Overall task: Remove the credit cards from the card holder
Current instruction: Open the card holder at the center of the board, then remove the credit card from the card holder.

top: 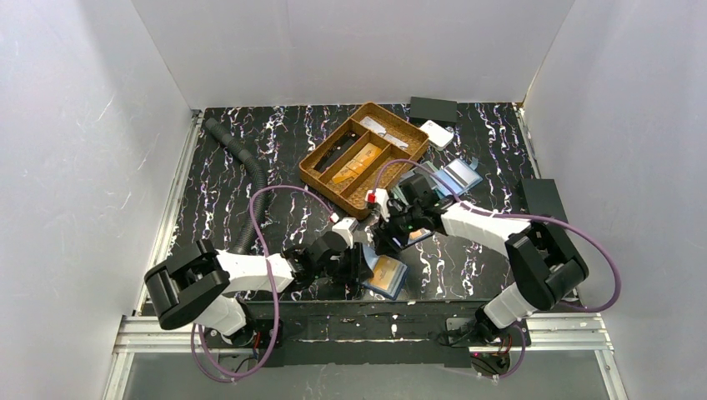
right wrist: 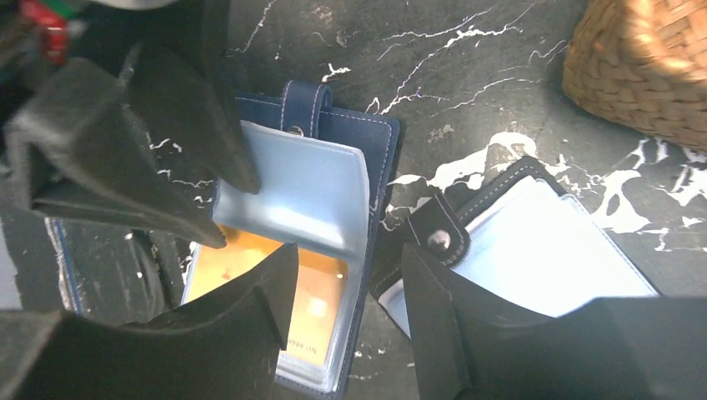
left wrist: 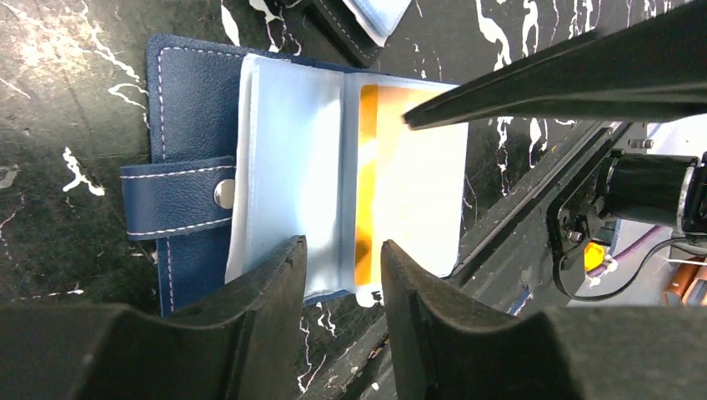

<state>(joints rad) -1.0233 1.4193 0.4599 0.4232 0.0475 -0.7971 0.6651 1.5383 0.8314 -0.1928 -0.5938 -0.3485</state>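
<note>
A blue card holder (left wrist: 193, 92) lies open on the table, its clear sleeves spread out. One yellow-orange credit card (left wrist: 367, 192) sits inside the right-hand sleeve; it also shows under plastic in the right wrist view (right wrist: 321, 292). My left gripper (left wrist: 343, 267) is open at the holder's near edge, its fingertips either side of the sleeve fold. From the other side, the left fingertips (right wrist: 238, 167) flank a raised sleeve page. My right gripper (right wrist: 350, 250) is open above the holder's side edge, one finger (left wrist: 542, 83) reaching over the card. In the top view the holder (top: 388, 275) lies between both grippers.
A second, dark holder (right wrist: 517, 250) with a snap strap lies open just right of the blue one. A wicker tray (top: 364, 154) stands behind, another open holder (top: 457, 177) to its right. A grey hose (top: 242, 175) runs down the left. A black box (top: 433, 108) sits at the back.
</note>
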